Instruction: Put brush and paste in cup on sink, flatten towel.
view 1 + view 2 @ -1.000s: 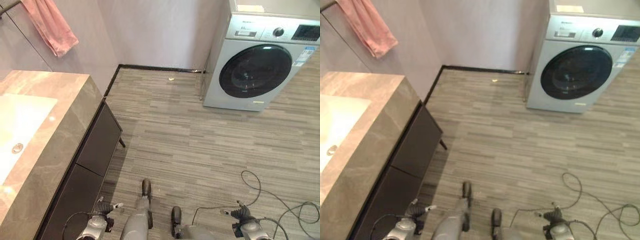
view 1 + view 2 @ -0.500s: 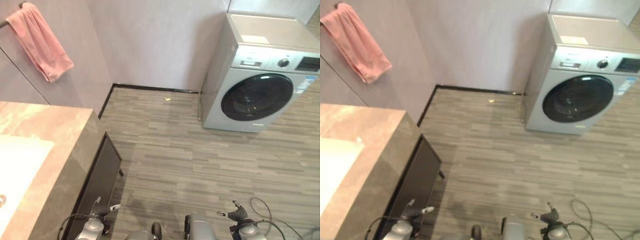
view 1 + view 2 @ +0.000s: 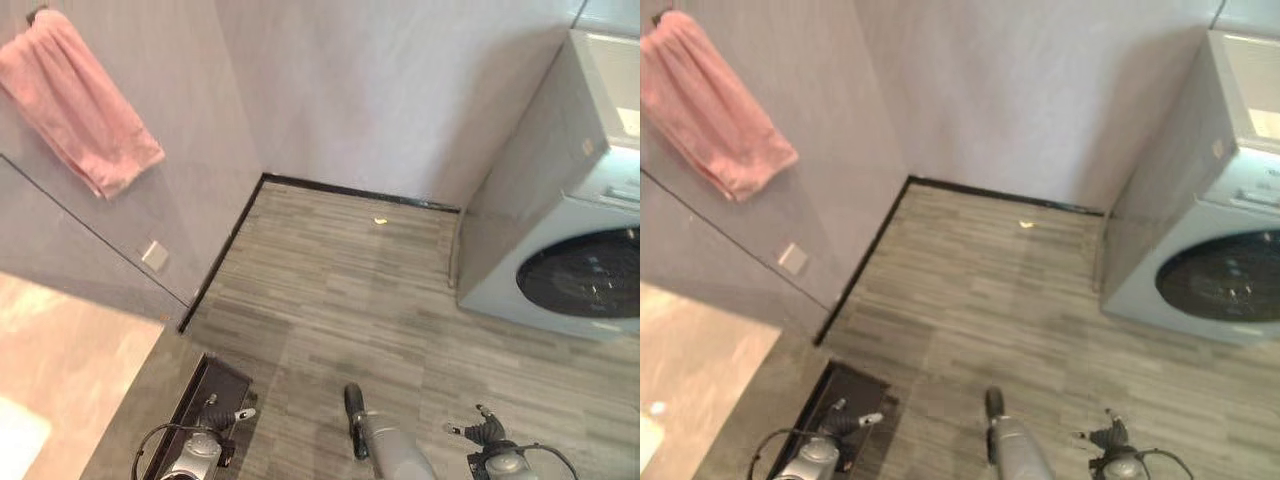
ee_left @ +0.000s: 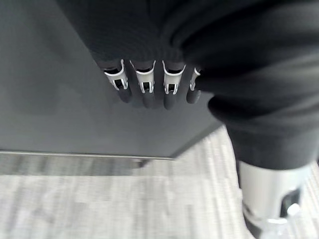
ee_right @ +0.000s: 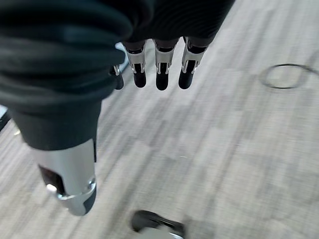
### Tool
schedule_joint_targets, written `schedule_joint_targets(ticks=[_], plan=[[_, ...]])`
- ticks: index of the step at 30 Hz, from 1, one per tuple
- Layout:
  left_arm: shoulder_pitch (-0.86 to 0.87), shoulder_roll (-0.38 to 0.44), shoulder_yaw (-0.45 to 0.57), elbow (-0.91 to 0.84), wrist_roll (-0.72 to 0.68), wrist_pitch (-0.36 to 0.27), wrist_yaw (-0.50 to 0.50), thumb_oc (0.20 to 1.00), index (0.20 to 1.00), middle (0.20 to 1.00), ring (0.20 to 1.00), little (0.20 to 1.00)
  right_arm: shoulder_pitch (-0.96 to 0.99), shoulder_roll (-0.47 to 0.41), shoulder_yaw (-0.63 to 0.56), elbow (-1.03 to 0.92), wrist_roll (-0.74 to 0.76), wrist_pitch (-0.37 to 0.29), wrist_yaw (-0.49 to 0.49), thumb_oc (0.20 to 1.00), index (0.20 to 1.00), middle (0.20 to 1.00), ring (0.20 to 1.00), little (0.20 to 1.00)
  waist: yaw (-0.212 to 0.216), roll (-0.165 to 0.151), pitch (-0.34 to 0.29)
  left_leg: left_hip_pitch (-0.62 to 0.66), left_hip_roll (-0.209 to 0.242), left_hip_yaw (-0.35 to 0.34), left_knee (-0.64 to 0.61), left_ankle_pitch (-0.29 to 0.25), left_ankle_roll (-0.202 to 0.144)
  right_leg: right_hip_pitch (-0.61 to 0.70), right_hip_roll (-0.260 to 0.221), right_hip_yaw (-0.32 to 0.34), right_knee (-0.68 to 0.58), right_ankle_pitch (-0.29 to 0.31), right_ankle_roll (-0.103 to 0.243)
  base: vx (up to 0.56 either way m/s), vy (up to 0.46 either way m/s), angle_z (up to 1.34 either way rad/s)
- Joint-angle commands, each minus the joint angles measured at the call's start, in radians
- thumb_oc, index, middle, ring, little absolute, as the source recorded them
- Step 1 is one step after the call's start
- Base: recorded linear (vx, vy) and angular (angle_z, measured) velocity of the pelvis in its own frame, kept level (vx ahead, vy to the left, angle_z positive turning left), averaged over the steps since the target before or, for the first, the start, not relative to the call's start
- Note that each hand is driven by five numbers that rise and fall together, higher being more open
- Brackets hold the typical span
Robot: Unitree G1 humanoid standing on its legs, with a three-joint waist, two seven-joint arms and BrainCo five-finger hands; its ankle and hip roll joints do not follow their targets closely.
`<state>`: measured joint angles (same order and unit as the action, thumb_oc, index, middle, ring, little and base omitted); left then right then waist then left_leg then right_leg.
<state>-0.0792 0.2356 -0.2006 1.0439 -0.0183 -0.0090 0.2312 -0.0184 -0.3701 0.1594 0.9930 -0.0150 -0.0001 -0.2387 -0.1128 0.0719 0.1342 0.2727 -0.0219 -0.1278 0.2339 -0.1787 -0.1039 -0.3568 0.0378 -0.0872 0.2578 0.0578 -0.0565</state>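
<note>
Left eye view has swung since a moment ago: the camera has turned, so the pink towel now hangs large on the wall at upper left, only a corner of the sink counter shows, and the washing machine has slid to the right edge. I judge the robot is turning toward the towel; no brush, paste or cup is visible. The left hand hangs by the dark cabinet, fingers relaxed, empty; the right hand hangs over the floor, likewise loose and empty.
</note>
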Motion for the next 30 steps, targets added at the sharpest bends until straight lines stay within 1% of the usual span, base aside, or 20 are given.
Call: schedule_joint_targets(ticks=[1, 2, 3, 4, 5, 7, 9, 11, 13, 14, 15, 17, 20, 21, 25, 26, 27, 28, 29, 30], plan=[[-0.010, 0.085, -0.022, -0.022, 0.029, -0.014, 0.004, 1.000, 1.000, 1.000, 1.000, 1.000, 0.051, -0.066, -0.015, -0.038, 0.007, -0.013, -0.016, 1.000, 1.000, 1.000, 1.000, 1.000, 0.004, -0.044, 0.003, -0.208, -0.030, -0.007, 0.202, 0.272, -0.022, 0.103, -0.045, 0.025, -0.143, 0.036, 0.157, 0.31, -0.240, 0.35], [-0.010, 0.086, -0.022, -0.022, 0.029, -0.013, 0.004, 1.000, 1.000, 1.000, 1.000, 1.000, 0.050, -0.065, -0.015, -0.038, 0.007, -0.013, -0.016, 1.000, 1.000, 1.000, 1.000, 1.000, 0.002, -0.048, 0.000, -0.213, -0.035, -0.010, 0.201, 0.277, -0.021, 0.099, -0.050, 0.024, -0.144, 0.038, 0.157, 0.27, -0.275, 0.58], [-0.015, 0.091, -0.027, -0.033, 0.026, -0.012, 0.005, 1.000, 1.000, 1.000, 1.000, 1.000, 0.046, -0.076, -0.018, -0.042, 0.016, -0.015, -0.023, 1.000, 1.000, 1.000, 1.000, 1.000, 0.004, -0.065, 0.009, -0.268, -0.015, 0.026, 0.325, 0.315, -0.019, 0.122, -0.057, 0.019, -0.143, 0.018, 0.137, 0.27, -0.325, 0.51], [-0.031, 0.092, -0.040, -0.050, 0.022, -0.011, -0.001, 1.000, 1.000, 1.000, 1.000, 1.000, 0.050, -0.086, -0.023, -0.052, 0.032, -0.016, -0.031, 1.000, 1.000, 1.000, 1.000, 1.000, 0.021, -0.091, 0.030, -0.343, 0.010, 0.090, 0.439, 0.307, 0.011, 0.167, -0.053, 0.023, -0.146, -0.011, 0.106, 0.27, -0.320, 0.49], [-0.031, 0.092, -0.040, -0.050, 0.022, -0.011, -0.001, 1.000, 1.000, 1.000, 1.000, 1.000, 0.050, -0.086, -0.024, -0.052, 0.032, -0.016, -0.031, 1.000, 1.000, 1.000, 1.000, 1.000, 0.023, -0.088, 0.032, -0.345, 0.014, 0.091, 0.446, 0.302, 0.011, 0.167, -0.049, 0.023, -0.145, -0.011, 0.106, 0.36, -0.348, 0.34], [-0.037, 0.089, -0.063, -0.067, 0.025, -0.010, -0.003, 1.000, 1.000, 1.000, 1.000, 1.000, 0.062, -0.096, -0.038, -0.044, 0.042, -0.010, -0.041, 1.000, 1.000, 1.000, 1.000, 1.000, 0.046, -0.092, 0.038, -0.469, 0.022, 0.177, 0.396, 0.239, 0.036, 0.234, -0.040, 0.018, -0.170, -0.049, 0.102, 0.36, -0.206, -0.05], [-0.039, 0.085, -0.065, -0.060, 0.024, -0.012, -0.005, 1.000, 1.000, 1.000, 1.000, 1.000, 0.072, -0.091, -0.049, -0.046, 0.044, -0.013, -0.041, 1.000, 1.000, 1.000, 1.000, 1.000, 0.051, -0.097, 0.031, -0.533, 0.026, 0.238, 0.279, 0.211, 0.053, 0.261, -0.046, 0.008, -0.189, -0.060, 0.115, 0.28, -0.082, 0.14], [-0.040, 0.082, -0.068, -0.056, 0.027, -0.012, -0.005, 1.000, 1.000, 1.000, 1.000, 1.000, 0.076, -0.088, -0.047, -0.048, 0.042, -0.014, -0.040, 1.000, 1.000, 1.000, 1.000, 1.000, 0.062, -0.101, 0.032, -0.558, 0.022, 0.258, 0.231, 0.196, 0.062, 0.279, -0.042, 0.014, -0.192, -0.073, 0.120, 0.26, -0.036, -0.02], [-0.034, 0.082, -0.065, -0.063, 0.030, -0.011, -0.001, 1.000, 1.000, 1.000, 1.000, 1.000, 0.080, -0.084, -0.034, -0.041, 0.028, -0.011, -0.036, 1.000, 1.000, 1.000, 1.000, 1.000, 0.086, -0.094, 0.032, -0.603, 0.016, 0.286, 0.080, 0.220, 0.072, 0.325, -0.021, 0.022, -0.198, -0.097, 0.128, 0.40, -0.036, -0.24], [-0.028, 0.082, -0.060, -0.065, 0.031, -0.010, 0.002, 1.000, 1.000, 1.000, 1.000, 1.000, 0.085, -0.080, -0.026, -0.039, 0.016, -0.009, -0.032, 1.000, 1.000, 1.000, 1.000, 1.000, 0.098, -0.090, 0.031, -0.608, 0.025, 0.290, 0.009, 0.256, 0.069, 0.357, -0.006, 0.032, -0.202, -0.109, 0.128, 0.61, -0.036, -0.12], [-0.021, 0.080, -0.052, -0.052, 0.038, -0.007, 0.006, 1.000, 1.000, 1.000, 1.000, 1.000, 0.092, -0.073, -0.016, -0.032, 0.001, -0.009, -0.028, 1.000, 1.000, 1.000, 1.000, 1.000, 0.111, -0.078, 0.028, -0.616, 0.054, 0.349, -0.106, 0.329, 0.050, 0.409, 0.025, 0.041, -0.200, -0.139, 0.123, 0.58, -0.030, -0.13], [-0.014, 0.078, -0.045, -0.045, 0.043, -0.001, 0.009, 1.000, 1.000, 1.000, 1.000, 1.000, 0.099, -0.069, -0.010, -0.030, -0.007, -0.006, -0.024, 1.000, 1.000, 1.000, 1.000, 1.000, 0.118, -0.075, 0.027, -0.592, 0.074, 0.408, -0.143, 0.365, 0.046, 0.438, 0.036, 0.043, -0.196, -0.154, 0.118, 0.45, -0.003, -0.31], [0.001, 0.080, -0.027, -0.024, 0.044, 0.003, 0.013, 1.000, 1.000, 1.000, 1.000, 1.000, 0.094, -0.055, 0.000, -0.029, -0.014, -0.003, -0.013, 1.000, 1.000, 1.000, 1.000, 1.000, 0.127, -0.090, 0.012, -0.564, 0.059, 0.405, -0.138, 0.332, 0.070, 0.458, 0.027, 0.050, -0.178, -0.175, 0.128, 0.32, 0.039, -0.17], [0.014, 0.082, -0.015, -0.001, 0.045, 0.003, 0.014, 1.000, 1.000, 1.000, 1.000, 1.000, 0.085, -0.042, 0.006, -0.003, -0.022, -0.002, -0.008, 1.000, 1.000, 1.000, 1.000, 1.000, 0.134, -0.107, -0.002, -0.550, 0.041, 0.403, -0.127, 0.306, 0.087, 0.468, 0.008, 0.061, -0.146, -0.188, 0.144, 0.32, 0.085, -0.29], [0.032, 0.088, 0.003, 0.007, 0.038, -0.001, 0.016, 1.000, 1.000, 1.000, 1.000, 1.000, 0.072, -0.025, 0.010, 0.023, -0.034, 0.002, 0.003, 1.000, 1.000, 1.000, 1.000, 1.000, 0.152, -0.126, -0.031, -0.532, 0.017, 0.418, -0.121, 0.264, 0.115, 0.464, -0.029, 0.065, -0.084, -0.147, 0.176, 0.28, 0.122, -0.05], [0.035, 0.090, 0.010, 0.010, 0.035, -0.002, 0.016, 1.000, 1.000, 1.000, 1.000, 1.000, 0.067, -0.021, 0.010, 0.036, -0.037, 0.003, 0.005, 1.000, 1.000, 1.000, 1.000, 1.000, 0.156, -0.130, -0.034, -0.524, 0.008, 0.418, -0.121, 0.252, 0.123, 0.455, -0.039, 0.064, -0.041, -0.115, 0.190, 0.20, 0.131, 0.10], [0.043, 0.102, 0.014, -0.003, 0.029, 0.000, 0.015, 1.000, 1.000, 1.000, 1.000, 1.000, 0.051, -0.015, 0.014, 0.047, -0.041, 0.003, 0.010, 1.000, 1.000, 1.000, 1.000, 1.000, 0.164, -0.135, -0.030, -0.505, -0.013, 0.406, -0.117, 0.222, 0.145, 0.412, -0.062, 0.054, 0.091, -0.043, 0.233, 0.20, 0.131, 0.18], [0.042, 0.102, 0.014, -0.003, 0.029, 0.000, 0.015, 1.000, 1.000, 1.000, 1.000, 1.000, 0.050, -0.015, 0.014, 0.047, -0.041, 0.003, 0.010, 1.000, 1.000, 1.000, 1.000, 1.000, 0.167, -0.133, -0.033, -0.509, -0.009, 0.408, -0.117, 0.224, 0.144, 0.407, -0.059, 0.056, 0.088, -0.039, 0.232, 0.24, 0.204, 0.26], [0.042, 0.116, 0.020, -0.013, 0.026, 0.003, 0.021, 1.000, 1.000, 1.000, 1.000, 1.000, 0.034, -0.014, 0.023, 0.046, -0.049, 0.004, 0.013, 1.000, 1.000, 1.000, 1.000, 1.000, 0.168, -0.128, -0.019, -0.474, -0.025, 0.395, -0.130, 0.207, 0.160, 0.358, -0.090, 0.024, 0.207, 0.039, 0.269, 0.17, 0.169, 0.18], [0.043, 0.120, 0.020, -0.014, 0.028, 0.005, 0.022, 1.000, 1.000, 1.000, 1.000, 1.000, 0.027, -0.015, 0.027, 0.043, -0.053, 0.005, 0.013, 1.000, 1.000, 1.000, 1.000, 1.000, 0.170, -0.113, -0.014, -0.457, -0.017, 0.390, -0.138, 0.205, 0.166, 0.328, -0.096, 0.009, 0.263, 0.073, 0.262, 0.17, 0.171, 0.15]])
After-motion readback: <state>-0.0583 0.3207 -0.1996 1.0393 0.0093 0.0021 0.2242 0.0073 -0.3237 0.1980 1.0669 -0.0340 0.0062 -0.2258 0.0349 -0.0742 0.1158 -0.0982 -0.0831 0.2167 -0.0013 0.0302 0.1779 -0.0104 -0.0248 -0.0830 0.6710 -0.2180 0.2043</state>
